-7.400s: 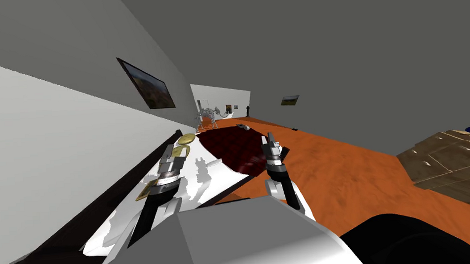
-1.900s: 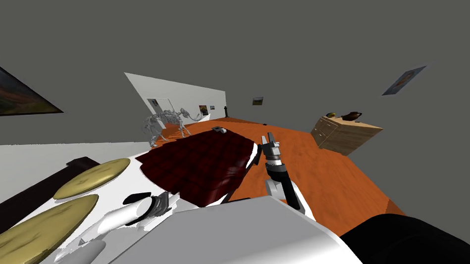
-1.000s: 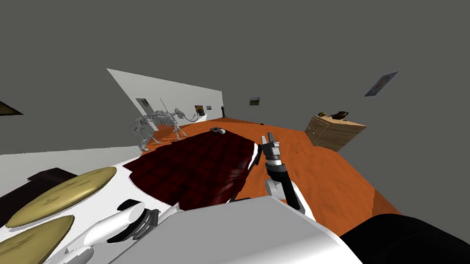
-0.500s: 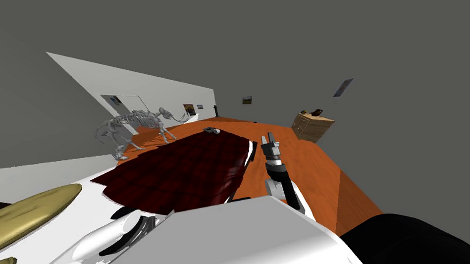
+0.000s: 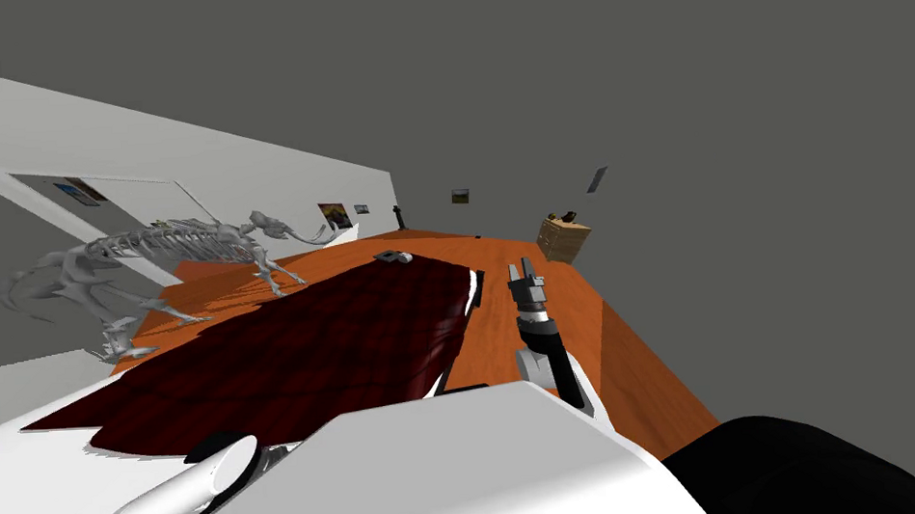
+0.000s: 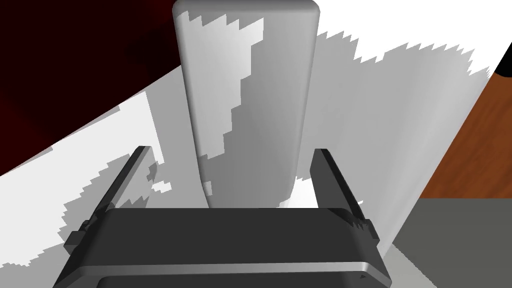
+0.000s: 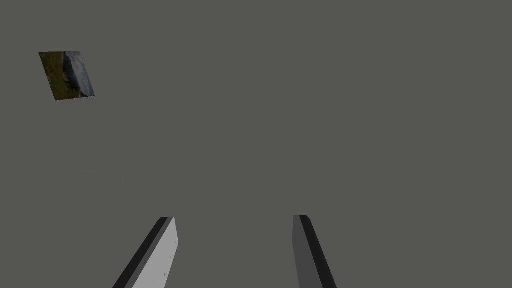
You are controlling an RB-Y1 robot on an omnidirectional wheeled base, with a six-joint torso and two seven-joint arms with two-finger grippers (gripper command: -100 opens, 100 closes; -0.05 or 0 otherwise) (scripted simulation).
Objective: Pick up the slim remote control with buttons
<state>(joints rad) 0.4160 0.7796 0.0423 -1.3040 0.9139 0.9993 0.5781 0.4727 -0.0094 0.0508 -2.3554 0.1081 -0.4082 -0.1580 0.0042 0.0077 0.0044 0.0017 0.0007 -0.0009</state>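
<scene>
The bed (image 5: 39, 446) runs away from the robot, its white sheet bare at the near end. A dark red quilted blanket (image 5: 295, 343) covers most of the bed from there to the far end, lying flat and dropping over the side edge towards the floor. At the far end two small things rest on the blanket, touching or nearly so: a dark flat item (image 5: 385, 256), perhaps the remote though too small to tell, and a light grey lump (image 5: 404, 258) just beside it. The orange wooden floor (image 5: 635, 377) surrounds the bed. On it stand a grey animal skeleton (image 5: 156, 253) beside the bed and, well apart, a pale wooden dresser (image 5: 563, 238) by the far wall.
</scene>
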